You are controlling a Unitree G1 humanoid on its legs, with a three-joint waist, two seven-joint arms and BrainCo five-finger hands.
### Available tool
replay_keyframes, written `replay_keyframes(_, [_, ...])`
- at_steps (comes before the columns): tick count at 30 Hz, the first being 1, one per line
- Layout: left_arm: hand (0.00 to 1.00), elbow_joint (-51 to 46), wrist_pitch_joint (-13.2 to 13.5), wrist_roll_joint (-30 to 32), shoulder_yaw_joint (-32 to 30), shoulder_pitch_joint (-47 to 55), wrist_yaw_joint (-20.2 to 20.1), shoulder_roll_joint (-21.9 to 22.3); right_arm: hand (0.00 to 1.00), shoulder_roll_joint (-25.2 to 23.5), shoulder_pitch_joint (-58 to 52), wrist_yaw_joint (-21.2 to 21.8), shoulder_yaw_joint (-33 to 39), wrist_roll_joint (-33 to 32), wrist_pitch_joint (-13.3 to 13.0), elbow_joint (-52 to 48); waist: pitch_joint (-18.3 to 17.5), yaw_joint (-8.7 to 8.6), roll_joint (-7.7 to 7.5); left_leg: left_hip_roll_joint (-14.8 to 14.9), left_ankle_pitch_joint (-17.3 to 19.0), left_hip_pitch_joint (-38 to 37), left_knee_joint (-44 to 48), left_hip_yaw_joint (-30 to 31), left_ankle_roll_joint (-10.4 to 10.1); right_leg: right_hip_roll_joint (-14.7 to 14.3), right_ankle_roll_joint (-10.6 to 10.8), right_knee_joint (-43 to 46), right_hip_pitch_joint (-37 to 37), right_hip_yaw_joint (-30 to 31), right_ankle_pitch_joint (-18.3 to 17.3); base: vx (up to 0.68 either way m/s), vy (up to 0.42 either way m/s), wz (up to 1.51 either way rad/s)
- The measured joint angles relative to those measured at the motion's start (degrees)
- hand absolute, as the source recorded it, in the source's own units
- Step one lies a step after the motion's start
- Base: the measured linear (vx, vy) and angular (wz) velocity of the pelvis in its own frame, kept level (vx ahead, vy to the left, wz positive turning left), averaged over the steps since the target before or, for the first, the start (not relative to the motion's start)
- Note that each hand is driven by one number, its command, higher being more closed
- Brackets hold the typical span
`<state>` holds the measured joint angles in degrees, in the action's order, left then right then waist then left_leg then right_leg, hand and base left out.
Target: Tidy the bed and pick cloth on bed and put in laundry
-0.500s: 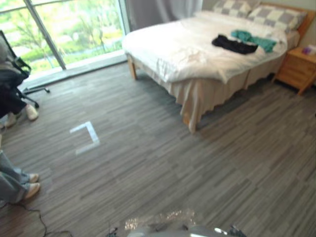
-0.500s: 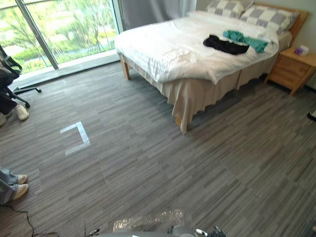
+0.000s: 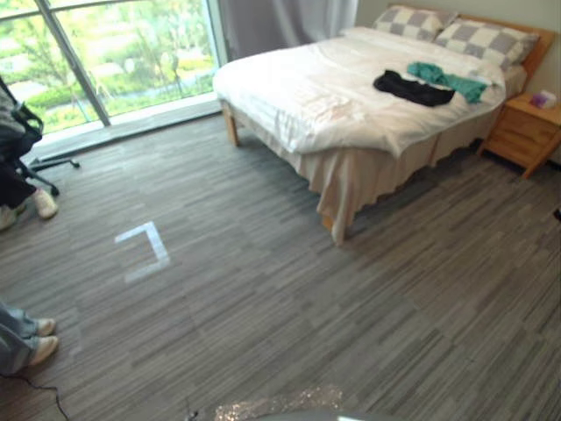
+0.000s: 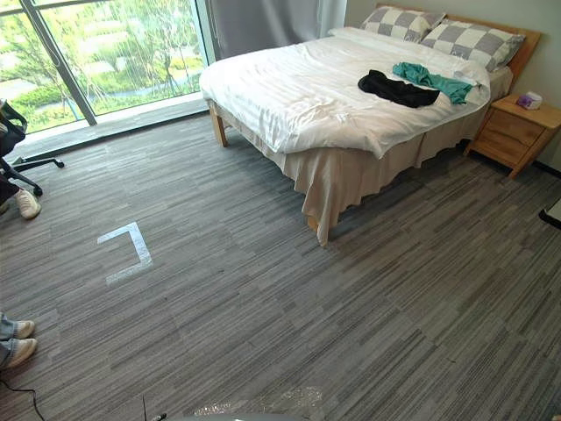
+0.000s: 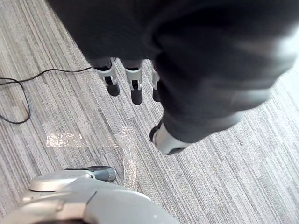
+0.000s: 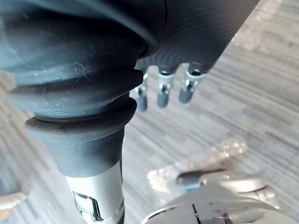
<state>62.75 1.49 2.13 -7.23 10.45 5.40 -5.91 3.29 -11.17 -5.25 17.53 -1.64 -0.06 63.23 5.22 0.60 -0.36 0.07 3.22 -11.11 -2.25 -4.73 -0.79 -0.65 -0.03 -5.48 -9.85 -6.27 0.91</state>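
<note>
grey striped carpet (image 4: 351, 307), white bed (image 4: 298, 88), wooden nightstand (image 4: 507, 133)

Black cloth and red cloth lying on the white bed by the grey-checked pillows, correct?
Not red: the teal cloth lies beside the black cloth, as the right eye view shows. Both are on the white bed by the grey-checked pillows.
</note>
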Motion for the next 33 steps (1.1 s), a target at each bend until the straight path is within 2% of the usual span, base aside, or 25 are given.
replay_keyframes(6, [0.0, 0.26, -0.01, 0.8, 0.17, -0.96, -0.01, -0.03, 0.0, 0.12, 1.14, 0.2, 0.67, 0.02, 0.15, 0.55, 1.16, 0.03, -0.24, 0.24, 0.14, -0.51, -0.9, -1.66, 0.05, -0.23, 0.52, 0.54, 0.91, 1.82, -0.31, -0.03, 0.006, -0.11])
replay_keyframes(8, [0.0, 0.27, -0.01, 0.79, 0.42, -1.68, -0.02, 0.0, 0.0, 0.3, 2.52, 0.24, 0.74, 0.02, 0.16, 0.36, 1.93, -0.01, 0.32, 0.72, 0.41, 0.67, -0.63, -3.67, 0.2, -0.69, 0.51, 3.09, 3.94, 3.67, -0.48, -0.1, 0.005, -0.52])
replay_keyframes(9, [0.0, 0.26, -0.01, 0.77, 0.49, -1.81, -0.07, -0.06, 0.0, 0.34, 3.13, 0.23, 0.78, 0.01, 0.16, 0.18, 2.25, -0.03, -0.12, 0.91, 0.78, 1.9, -0.36, -4.9, 0.22, -0.95, 0.22, 5.02, 6.47, 4.88, -1.23, -0.09, -0.008, -0.66])
replay_keyframes(10, [0.0, 0.26, -0.02, 0.76, 0.5, -2.32, -0.07, -0.22, 0.0, 0.17, 3.6, 0.24, 0.79, 0.0, 0.17, -0.44, 2.79, -0.08, 0.09, 1.01, 0.94, 3.0, 0.47, -6.07, 0.4, -1.02, 0.22, 7.6, 8.77, 5.49, -2.21, -0.09, -0.02, -0.67])
replay_keyframes(12, [0.0, 0.24, -0.02, 0.72, 0.57, -3.27, -0.1, -0.48, 0.0, -0.28, 4.01, 0.25, 1.37, -0.04, 0.15, -1.86, 5.15, -0.43, -0.22, 1.05, 1.44, 3.46, 1.54, -8.14, 0.73, -0.98, 0.11, 12.95, 12.12, 6.71, -4.56, -0.11, -0.021, -0.53])
replay_keyframes(13, [0.0, 0.25, -0.03, 0.72, 0.65, -3.25, -0.1, -0.61, 0.0, -0.68, 4.26, 0.2, 2.34, -0.04, 0.16, -1.95, 5.7, -1.08, -0.38, 0.99, 1.89, 3.43, 2.08, -9.73, 0.62, -0.19, 0.06, 16.7, 14.02, 5.74, -7.1, -0.09, -0.01, -0.49])
replay_keyframes(14, [0.0, 0.26, -0.03, 0.72, 0.71, -3.23, -0.06, -0.64, 0.0, -0.91, 4.27, 0.21, 3.09, -0.04, 0.16, -2.08, 6.03, -1.39, -0.4, 0.98, 2.64, 3.09, 2.9, -10.96, 0.75, 1.56, 0.28, 19.8, 15.28, 2.26, -8.64, -0.07, 0.0, -0.52])
replay_keyframes(16, [0.0, 0.3, -0.04, 0.74, 0.85, -3.23, -0.02, -0.7, 0.0, -1.23, 4.19, 0.19, 4.11, -0.04, 0.15, -2.07, 6.05, -1.5, -0.47, 1.18, 3.84, 2.27, 3.87, -12.9, 0.25, 3.24, 0.05, 22.27, 15.96, -1.16, -9.39, 0.02, -0.004, -0.49])
replay_keyframes(18, [0.0, 0.3, -0.04, 0.73, 0.89, -3.32, -0.02, -0.76, 0.0, -1.6, 4.11, 0.12, 5.1, -0.05, 0.16, -2.08, 6.05, -3.03, -0.3, 1.69, 4.33, 2.13, 4.34, -13.0, 0.04, 3.83, -0.22, 23.25, 16.1, -3.42, -10.61, 0.07, -0.038, -0.13])
replay_keyframes(21, [0.0, 0.82, -0.1, 0.69, 1.84, -5.38, -0.11, -0.75, 0.0, -1.76, 4.12, -0.06, 7.48, -0.61, 0.23, -1.76, 6.64, -3.06, 0.47, 3.26, 4.69, 1.58, 3.77, -13.93, -0.78, 3.59, -0.49, 23.32, 16.23, -6.65, -10.68, 0.13, -0.085, -0.23])
replay_keyframes(22, [0.0, 0.82, -0.1, 0.67, 2.0, -5.85, -0.16, -0.39, 0.0, -1.44, 4.2, -0.06, 7.51, -0.63, 0.27, -1.58, 6.94, -2.92, 1.17, 4.48, 4.57, 0.65, 2.4, -14.77, -1.29, 3.42, 1.4, 26.3, 17.56, -9.08, -10.47, 0.15, -0.127, -0.45])
replay_keyframes(23, [0.0, 0.84, -0.21, 0.71, 1.99, -6.58, -0.18, 0.06, 0.0, -0.98, 4.52, -0.1, 7.73, -0.93, 0.16, -1.7, 7.69, -2.97, 2.2, 5.88, 5.01, -0.11, 1.63, -15.69, -1.9, 3.67, 2.15, 30.27, 20.54, -11.68, -12.0, 0.1, -0.102, -0.48])
replay_keyframes(24, [0.0, 0.84, -0.27, 0.65, 1.98, -7.06, -0.15, 0.33, 0.0, -0.55, 4.73, -0.08, 8.46, -1.19, 0.07, -1.69, 8.19, -2.98, 3.13, 6.74, 5.53, -0.49, 1.19, -16.08, -2.29, 3.83, 1.04, 30.57, 21.96, -12.96, -13.12, 0.1, -0.092, -0.47])
replay_keyframes(25, [0.0, 0.86, -0.31, 0.64, 1.98, -7.96, -0.15, 0.46, 0.0, -0.53, 5.64, -0.2, 8.6, -1.82, 0.32, -1.63, 8.75, -3.15, 3.94, 8.81, 6.71, -1.07, 1.32, -16.85, -4.07, 4.73, 0.39, 30.34, 25.54, -14.48, -13.29, 0.18, -0.117, -0.43])
replay_keyframes(27, [0.0, 1.03, -0.27, 0.63, 1.73, -9.44, -0.14, 0.45, 0.0, -0.6, 5.45, -0.69, 8.66, -2.39, 0.31, -1.65, 8.82, -3.39, 3.64, 11.15, 8.18, -2.48, 1.42, -17.5, -6.41, 7.7, 1.75, 29.13, 30.92, -15.77, -11.21, 0.3, -0.197, -0.22])
replay_keyframes(28, [0.0, 1.52, 0.02, 0.63, 1.23, -10.4, -0.17, 0.6, 0.0, -1.04, 4.87, -0.72, 8.53, -2.34, 0.31, -1.61, 8.7, -3.69, 2.74, 11.9, 9.09, -3.22, 1.56, -17.51, -7.65, 9.97, 2.3, 27.55, 33.24, -15.85, -8.48, 0.44, -0.301, 0.15])
replay_keyframes(29, [0.0, 2.24, 0.2, 0.65, 0.05, -10.78, -0.32, 0.85, 0.0, -1.68, 4.02, -0.72, 8.55, -2.33, 0.35, -1.56, 8.63, -4.14, 1.64, 12.66, 10.63, -4.9, 2.12, -17.35, -7.77, 12.5, 2.2, 27.53, 34.69, -15.61, -6.73, 0.48, -0.337, 0.19])
replay_keyframes(30, [0.0, 2.28, 0.26, 0.65, -0.82, -10.29, -0.31, 1.24, 0.0, -1.5, 3.64, -0.69, 8.61, -2.32, 0.36, -1.59, 8.2, -4.47, 1.86, 13.29, 10.99, -5.87, 3.05, -17.53, -7.35, 12.33, 1.58, 29.66, 35.18, -15.98, -4.64, 0.6, -0.335, 0.12])
replay_keyframes(31, [0.0, 2.49, 0.43, 0.66, -2.67, -9.89, -0.39, 2.46, 0.0, -1.18, 3.68, -0.59, 8.39, -2.22, 0.23, -1.61, 7.36, -4.79, 2.31, 16.3, 10.61, -4.47, 8.64, -17.32, -6.39, 10.98, -0.65, 32.19, 35.3, -15.93, -3.78, 0.52, -0.287, -0.09])
replay_keyframes(32, [0.0, 2.27, 0.46, 0.66, -3.16, -10.03, -0.43, 3.0, 0.0, -0.86, 3.94, -0.55, 8.48, -2.23, 0.15, -1.57, 7.28, -4.64, 2.98, 18.2, 9.41, -2.47, 13.79, -16.8, -5.84, 9.79, -1.73, 32.62, 35.05, -16.24, -5.07, 0.67, -0.395, -0.28])
replay_keyframes(33, [0.0, 1.49, 0.46, 0.65, -3.96, -10.29, -0.42, 3.89, 0.0, -0.44, 4.47, -0.65, 8.38, -2.21, -0.05, -1.78, 7.41, -4.24, 3.88, 21.43, 4.77, 2.27, 25.17, -14.51, -1.96, 7.52, -3.74, 31.28, 32.95, -16.72, -6.49, 0.69, -0.449, -0.34])
